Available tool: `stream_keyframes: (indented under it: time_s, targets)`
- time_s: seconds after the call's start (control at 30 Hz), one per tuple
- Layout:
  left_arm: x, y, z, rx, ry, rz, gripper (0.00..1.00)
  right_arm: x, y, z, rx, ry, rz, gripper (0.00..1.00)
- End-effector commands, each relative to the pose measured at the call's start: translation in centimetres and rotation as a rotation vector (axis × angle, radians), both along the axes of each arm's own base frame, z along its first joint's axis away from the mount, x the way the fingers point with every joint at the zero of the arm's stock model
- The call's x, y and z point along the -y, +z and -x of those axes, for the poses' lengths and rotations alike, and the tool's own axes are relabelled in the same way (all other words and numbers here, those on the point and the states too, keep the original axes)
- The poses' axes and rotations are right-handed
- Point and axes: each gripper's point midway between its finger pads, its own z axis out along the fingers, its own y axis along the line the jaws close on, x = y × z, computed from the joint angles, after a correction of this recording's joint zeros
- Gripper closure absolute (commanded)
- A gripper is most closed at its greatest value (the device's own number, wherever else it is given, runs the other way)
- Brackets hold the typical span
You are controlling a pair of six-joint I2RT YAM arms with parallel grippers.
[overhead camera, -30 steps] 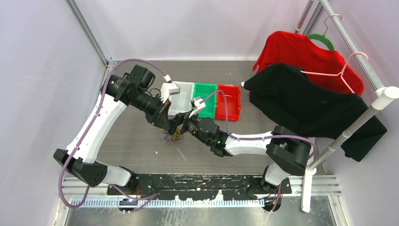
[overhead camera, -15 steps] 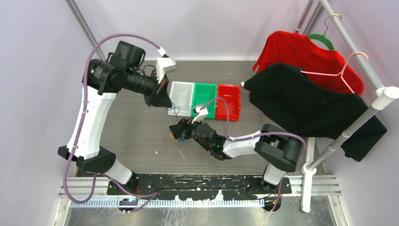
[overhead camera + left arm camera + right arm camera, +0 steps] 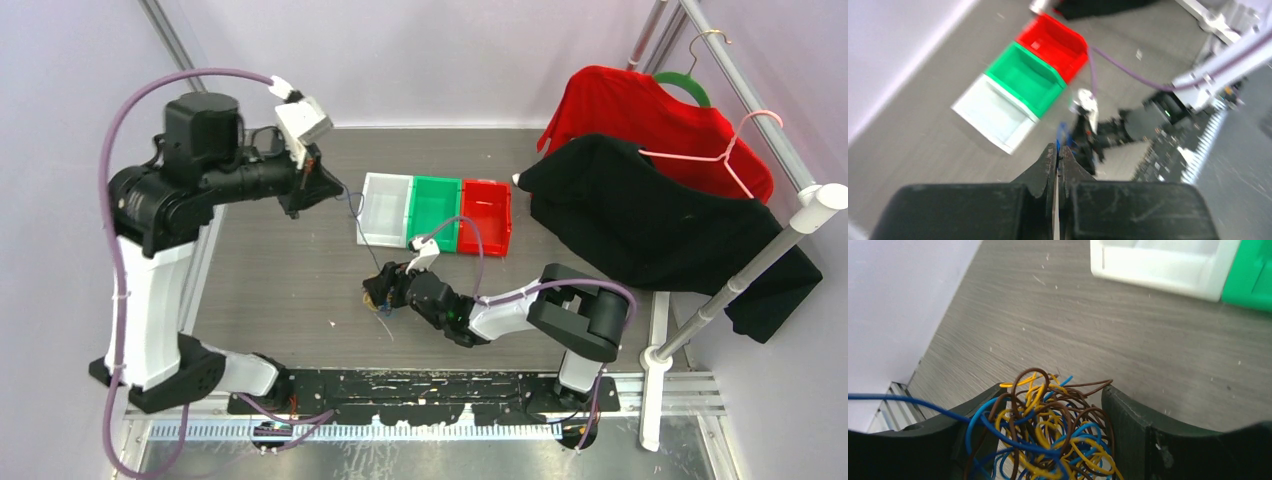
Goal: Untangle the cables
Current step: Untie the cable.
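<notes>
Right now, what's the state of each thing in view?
Left gripper, shut on the blue wire, raised.
Right gripper, jaws apart around the tangle, grip unclear.
Tangle, knotted.
Blue wire, stretched from tangle to left gripper.
Bins, upright, side by side.
Shirts, hanging.

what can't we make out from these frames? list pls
- Right wrist view: the bottom edge cuts off the lower half of the cable tangle. The blue cable runs out of frame on the left. It is unclear whether the right pincer squeezes the tangle or only straddles it.
- Top view: the tangle is mostly hidden under the right pincer, and the blue cable is too thin to trace fully.
- Left wrist view: motion blur smears the strand at the shut left pincer.
</notes>
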Motion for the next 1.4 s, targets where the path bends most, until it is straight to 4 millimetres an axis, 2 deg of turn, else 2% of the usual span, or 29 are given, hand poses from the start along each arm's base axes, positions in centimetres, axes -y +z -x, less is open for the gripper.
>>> stream_keyframes:
  time_s: [0.0, 0.2, 0.3, 0.43, 0.53, 0.63, 0.7, 0.8, 0.93, 1.07, 1.13, 1.27, 1.37]
  targets:
    - [-2.4, 10.2, -1.6, 0.404, 0.211, 0.233, 1.0, 0.5, -2.9, 0.9, -0.054, -0.037, 0.04, 0.27]
    - [-6.2, 16.8, -2.5, 0.662, 0.423, 0.341, 1.0, 0.3, -5.1, 2.6, -0.073, -0.03, 0.087, 0.27]
    - [-8.4, 20.3, -2.0, 0.786, 0.512, 0.384, 1.0, 0.7, -6.0, 2.9, -0.091, -0.048, 0.109, 0.26]
    - [-11.9, 26.4, -0.2, 0.977, 0.642, 0.508, 1.0, 1.0, -6.6, 2.7, -0.102, -0.071, 0.119, 0.27]
    - [-12.7, 29.0, 1.8, 1.075, 0.635, 0.564, 1.0, 1.1, -6.8, 2.7, -0.108, -0.078, 0.132, 0.27]
    - [-13.0, 30.2, 2.7, 1.109, 0.624, 0.592, 1.0, 1.5, -6.9, 2.8, -0.119, -0.086, 0.132, 0.26]
    - [-11.7, 28.9, 2.4, 1.059, 0.561, 0.543, 1.0, 1.3, -5.8, 2.9, -0.11, -0.072, 0.111, 0.19]
    - [-9.1, 24.0, 1.2, 0.917, 0.445, 0.425, 1.0, 1.4, -3.3, 3.2, -0.071, -0.041, 0.094, 0.12]
    - [-7.4, 19.6, 0.8, 0.821, 0.369, 0.375, 1.0, 1.0, 1.9, 3.5, 0.012, 0.023, 0.054, 0.0]
    - [-6.8, 16.3, 0.3, 0.736, 0.349, 0.325, 1.0, -0.8, 6.9, 4.1, 0.102, 0.132, 0.042, 0.0]
    - [-6.7, 14.6, 0.0, 0.698, 0.349, 0.295, 1.0, -2.6, 8.9, 4.9, 0.13, 0.215, 0.018, 0.0]
    - [-6.6, 12.4, 0.0, 0.656, 0.342, 0.263, 1.0, -5.0, 9.3, 6.2, 0.129, 0.34, 0.01, 0.04]
    - [-6.6, 11.6, 0.3, 0.63, 0.336, 0.249, 1.0, -6.3, 9.5, 7.1, 0.119, 0.406, -0.018, 0.09]
